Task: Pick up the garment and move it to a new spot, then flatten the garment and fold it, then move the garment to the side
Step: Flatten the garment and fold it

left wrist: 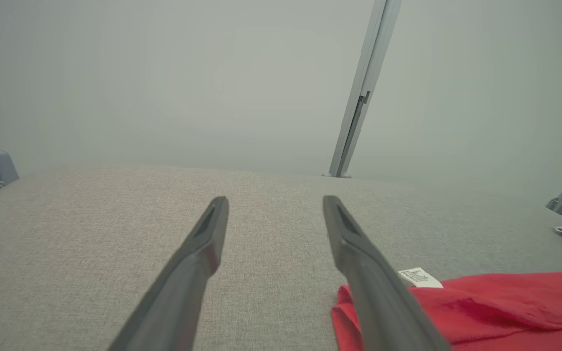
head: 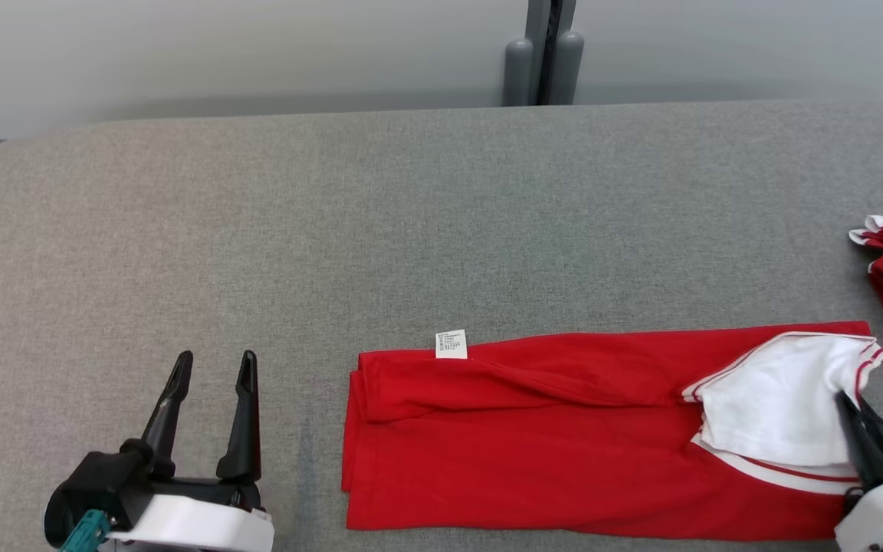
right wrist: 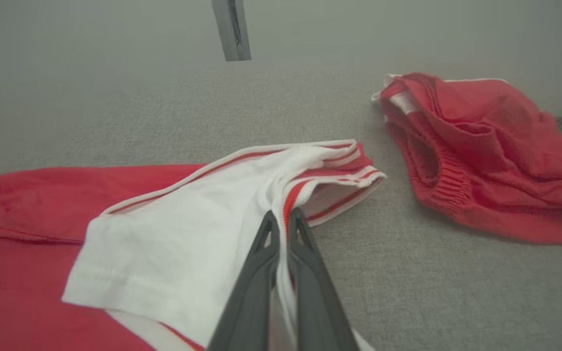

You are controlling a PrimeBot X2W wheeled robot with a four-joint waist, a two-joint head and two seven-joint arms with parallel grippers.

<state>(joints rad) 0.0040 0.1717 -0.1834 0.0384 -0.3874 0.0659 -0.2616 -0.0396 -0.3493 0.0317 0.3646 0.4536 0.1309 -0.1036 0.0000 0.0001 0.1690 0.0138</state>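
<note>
Folding was in hand: right gripper (right wrist: 283, 219) clamped the white sleeve (right wrist: 173, 234) of the red garment (head: 533, 452), flat on the table's (head: 411, 230) near side; left gripper (head: 215, 359) gaped empty. Next, likely: carry sleeve end leftward.

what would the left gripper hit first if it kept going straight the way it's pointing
Probably the far wall: the open left gripper points across the table toward it, with the shirt off to its right. Its tilt is hard to judge, so it may touch the table first.
</note>
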